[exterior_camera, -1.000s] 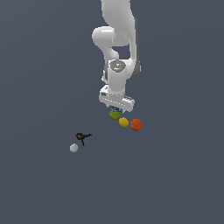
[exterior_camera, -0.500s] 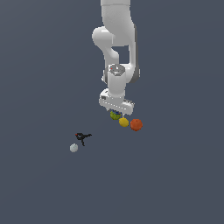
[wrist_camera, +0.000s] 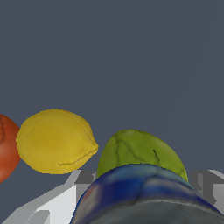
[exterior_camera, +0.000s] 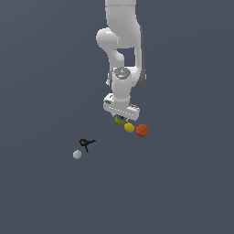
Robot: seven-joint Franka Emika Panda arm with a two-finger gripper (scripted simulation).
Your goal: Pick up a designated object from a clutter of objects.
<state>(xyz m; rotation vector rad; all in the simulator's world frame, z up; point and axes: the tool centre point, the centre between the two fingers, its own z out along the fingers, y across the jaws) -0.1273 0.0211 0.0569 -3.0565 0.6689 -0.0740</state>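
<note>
1. Five small things make up the clutter, and my gripper (exterior_camera: 120, 115) hangs low over one end of a row of three: the olive-green object with the blue top (exterior_camera: 120, 120), a yellow lemon (exterior_camera: 129, 127) and an orange ball (exterior_camera: 142, 130).
2. Directly under the gripper sits the green object, its target; in the wrist view the green object fills the space between the pale finger parts, its green body (wrist_camera: 139, 151) rising behind a dark blue cap (wrist_camera: 140, 188).
3. I cannot tell how the jaws stand. The fingertips are hidden behind the hand in the exterior view, and the wrist view does not show whether they touch the object.
4. Beside the gripper, on the side toward the orange ball, the lemon (wrist_camera: 57, 141) lies just next to the green object; I see a thin gap in the wrist view, with the orange ball (wrist_camera: 6, 146) beyond it.
5. Well away from the gripper lie a black-and-red tool-like piece (exterior_camera: 86, 143) and a pale grey ball (exterior_camera: 77, 155), near each other.
6. My judgement: the grasp turns on staying centred straight above the green object, since the finger nearest the lemon has little room.
</note>
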